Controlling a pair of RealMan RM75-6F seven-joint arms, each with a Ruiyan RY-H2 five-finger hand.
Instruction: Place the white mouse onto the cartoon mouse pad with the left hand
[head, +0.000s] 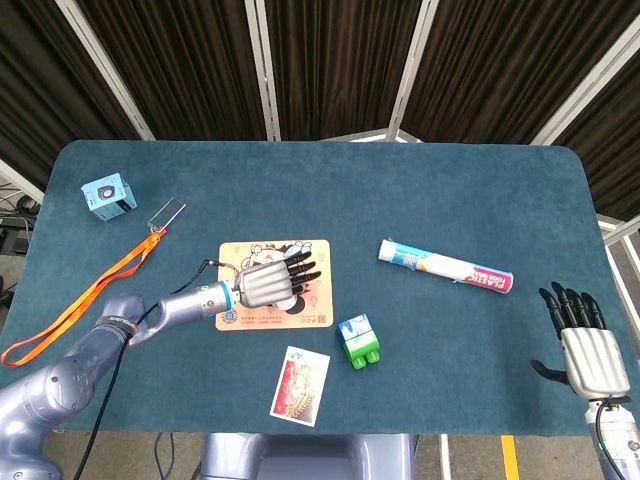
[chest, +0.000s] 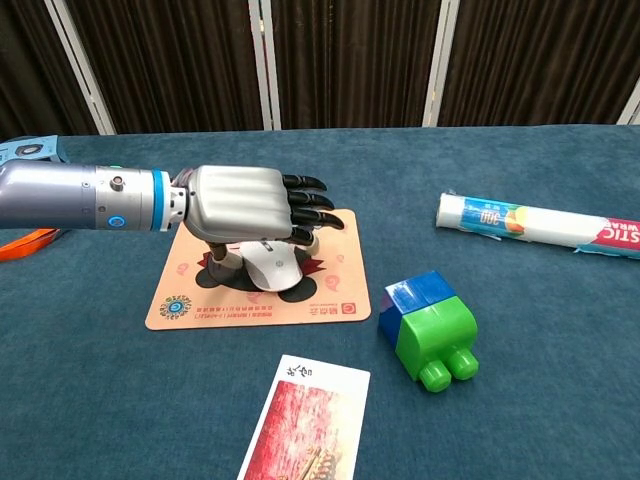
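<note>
Hovering over the cartoon mouse pad (head: 275, 284) in head view, left hand (head: 264, 284) covers the white mouse. Chest view: left hand (chest: 245, 203) cupped on white mouse (chest: 275, 268), now resting mid-pad. Best to spread fingers gently, lift straight up. Right hand (head: 586, 345) idle at four o'clock, fingers apart.

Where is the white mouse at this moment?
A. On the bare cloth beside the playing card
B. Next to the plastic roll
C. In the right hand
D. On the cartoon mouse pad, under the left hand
D: in the chest view the white mouse sits on the cartoon mouse pad, with the left hand spread just above it.
</note>
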